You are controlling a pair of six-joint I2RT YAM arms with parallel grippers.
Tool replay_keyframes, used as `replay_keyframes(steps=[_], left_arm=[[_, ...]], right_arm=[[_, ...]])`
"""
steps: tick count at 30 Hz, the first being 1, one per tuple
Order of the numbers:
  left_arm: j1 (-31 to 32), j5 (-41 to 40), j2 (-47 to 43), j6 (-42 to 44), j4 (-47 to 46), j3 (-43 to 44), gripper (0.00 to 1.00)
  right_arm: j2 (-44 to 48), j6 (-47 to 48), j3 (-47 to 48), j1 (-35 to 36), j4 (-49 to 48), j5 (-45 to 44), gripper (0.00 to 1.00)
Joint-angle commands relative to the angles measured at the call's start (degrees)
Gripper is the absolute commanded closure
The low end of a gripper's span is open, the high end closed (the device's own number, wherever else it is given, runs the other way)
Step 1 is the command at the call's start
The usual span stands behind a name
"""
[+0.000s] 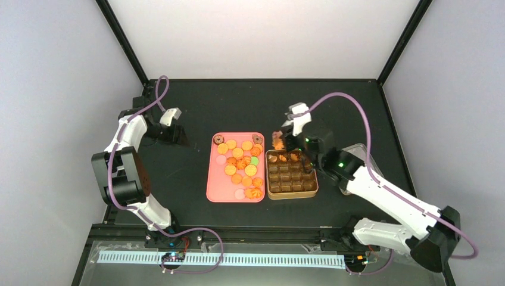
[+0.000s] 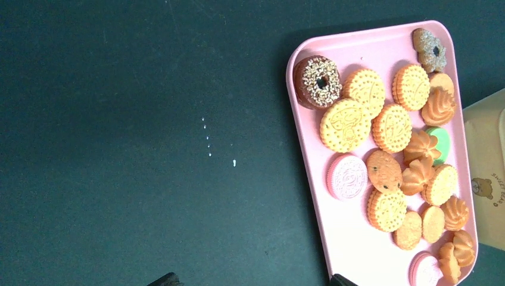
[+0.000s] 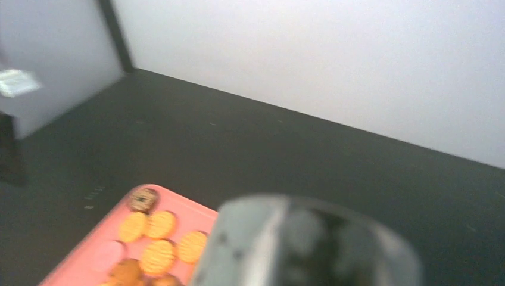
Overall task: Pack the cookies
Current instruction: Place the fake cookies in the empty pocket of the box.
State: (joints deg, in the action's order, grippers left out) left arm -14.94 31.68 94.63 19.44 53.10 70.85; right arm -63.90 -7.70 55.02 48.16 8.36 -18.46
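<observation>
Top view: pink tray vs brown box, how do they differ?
The tray is pink and undivided; the box is brown, split into cells. The tray holds many loose cookies; the box has few, in its far row. The tray is longer. Both are rounded rectangles, side by side.

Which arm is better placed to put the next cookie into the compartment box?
Right. The right gripper appears to hold an orange cookie by the far left corner of the compartment box; the left gripper hangs open, left of the pink tray.
</observation>
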Motion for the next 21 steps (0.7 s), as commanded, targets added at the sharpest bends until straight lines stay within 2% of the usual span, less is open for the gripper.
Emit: replay_keyframes(steps=[1, 6, 13, 16, 21], left_arm=[[-0.44, 1.95, 0.88, -0.12, 0.56, 2.10, 0.34], [-0.45, 1.93, 1.08, 0.06, 0.43, 1.77, 0.34], [-0.46, 2.02, 1.27, 0.16, 0.19, 1.57, 0.34], [-0.45, 2.10, 1.22, 0.15, 0.17, 1.57, 0.34], [-0.50, 2.21, 1.05, 0.28, -0.02, 1.21, 0.34]], right_arm=[[6.10, -3.25, -3.39, -4.66, 6.44, -7.30, 0.88], [10.20, -5.55, -6.41, -7.98, 10.46, -11.87, 0.88], [10.60, -6.51, -7.74, -10.70, 10.87, -11.43, 0.85], [9.81, -6.47, -7.85, -10.79, 10.25, -10.81, 0.80], [8.92, -6.11, -8.09, -10.74, 9.04, -9.70, 0.65]])
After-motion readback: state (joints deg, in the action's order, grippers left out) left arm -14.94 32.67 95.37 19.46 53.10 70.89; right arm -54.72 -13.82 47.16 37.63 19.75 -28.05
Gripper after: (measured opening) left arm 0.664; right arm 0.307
